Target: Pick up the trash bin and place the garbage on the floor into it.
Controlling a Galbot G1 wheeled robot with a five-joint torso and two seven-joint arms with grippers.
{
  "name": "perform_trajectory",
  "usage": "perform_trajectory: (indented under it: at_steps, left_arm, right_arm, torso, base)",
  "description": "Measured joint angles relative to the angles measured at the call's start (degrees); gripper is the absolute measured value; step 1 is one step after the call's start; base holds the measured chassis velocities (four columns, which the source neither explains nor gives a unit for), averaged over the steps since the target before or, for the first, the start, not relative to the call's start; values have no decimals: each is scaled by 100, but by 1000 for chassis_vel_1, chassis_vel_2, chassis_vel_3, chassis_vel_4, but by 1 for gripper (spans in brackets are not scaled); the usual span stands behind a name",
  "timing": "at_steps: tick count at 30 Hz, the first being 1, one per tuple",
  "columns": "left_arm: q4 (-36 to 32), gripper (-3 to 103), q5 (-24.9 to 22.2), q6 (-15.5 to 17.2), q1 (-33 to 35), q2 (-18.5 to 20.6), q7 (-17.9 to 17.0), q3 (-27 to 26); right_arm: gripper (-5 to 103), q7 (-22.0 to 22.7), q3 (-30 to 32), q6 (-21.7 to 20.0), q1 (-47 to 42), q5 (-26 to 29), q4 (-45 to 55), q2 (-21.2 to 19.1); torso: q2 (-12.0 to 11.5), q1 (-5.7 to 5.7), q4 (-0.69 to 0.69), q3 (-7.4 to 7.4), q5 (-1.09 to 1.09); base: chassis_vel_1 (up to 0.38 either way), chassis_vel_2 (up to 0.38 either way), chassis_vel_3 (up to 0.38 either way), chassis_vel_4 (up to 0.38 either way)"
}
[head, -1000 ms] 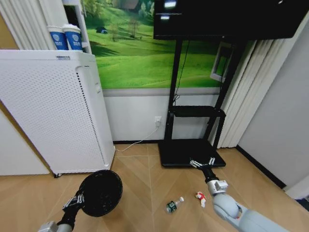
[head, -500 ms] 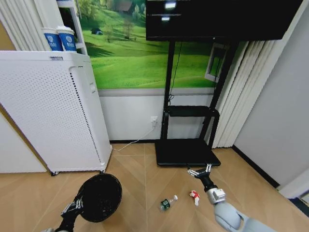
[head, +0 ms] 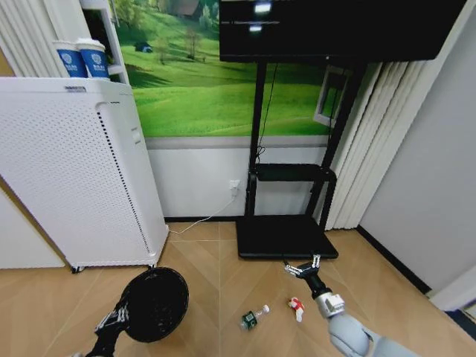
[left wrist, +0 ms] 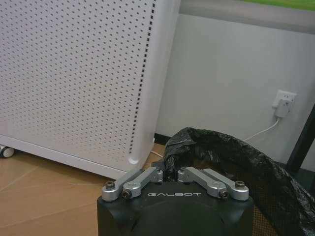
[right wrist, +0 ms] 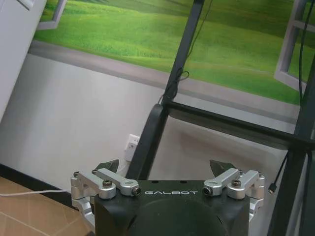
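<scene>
- Two grippers are at work. Your left gripper (head: 119, 316), at the lower left of the head view, is closed on the rim of the trash bin (head: 155, 303); the left wrist view shows its fingers (left wrist: 147, 176) pinched together over the edge of the black liner bag (left wrist: 231, 162).
- The trash bin hangs tilted from that grip, its round mouth facing up toward the camera, in front of the white perforated cabinet (head: 67, 171).
- Expect the bin to feel light, with thin mesh walls. The plastic liner is slick and loose, so it could slide under the grip; a hold that takes in the stiff rim as well as the bag looks safer.
- Your right gripper (head: 302, 268), at lower centre right, is spread wide and holds nothing. It hovers above the floor (head: 223, 275), just in front of the black stand base (head: 282, 236).
- The clear bottle (head: 251, 318) with the green label lies on its side on the floor at lower centre. It looks empty, light and smooth, and likely to roll or squash; take it across the middle of its body.
- The red-and-white wrapper (head: 297, 306) lies just right of the bottle, near the right gripper. It is small, thin and flimsy, so you would need to pinch it low against the wood.
</scene>
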Motion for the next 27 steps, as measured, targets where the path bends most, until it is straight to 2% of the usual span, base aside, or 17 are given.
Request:
perform_trajectory:
  at_steps: [3,7,13,15,21,24,27]
  left_arm:
    - [18,7,26,-4,2,-42,0,47]
    - [47,7,106,-12,16,-106,-3,104]
    - [-127,7,161,-42,258,-167,-121,42]
    - [-282,7,248,-163,660,-277,-124,-183]
    - [-395,7,353,-323,1270,-379,-128,-566]
    - [-540,7,348,-394,1637,-391,-246,-902]
    - [-557,7,348,-438,1797,-405,-266,-1023]
  right_arm:
    - [100,-7,20,74,-57,-95,-54,39]
    - [100,83,32,144,-124,-500,-137,127]
    - [100,200,-169,32,-137,-508,-121,127]
    - [100,245,-476,-26,3,-416,-162,178]
    - [100,373,-1081,-112,424,-321,-374,431]
    - [100,398,-1526,-145,685,-239,-665,648]
    - [100,398,-1703,-154,781,-209,-796,736]
  torso:
    - [0,0,-1,1,0]
    - [0,2,0,1,2]
    - [0,1,0,0,-2]
    - [0,1,0,0,-1]
    - [0,-1,5,0,0]
    - [0,0,0,0,-1]
    - [0,0,-1,0,-1]
  base:
    - [-230,-71,241,48]
    - [-148,-44,151,44]
    - [-30,-8,16,15]
    - [70,16,-68,-14]
    - [32,-9,-35,-2]
    - [0,0,0,0]
    - [0,0,0,0]
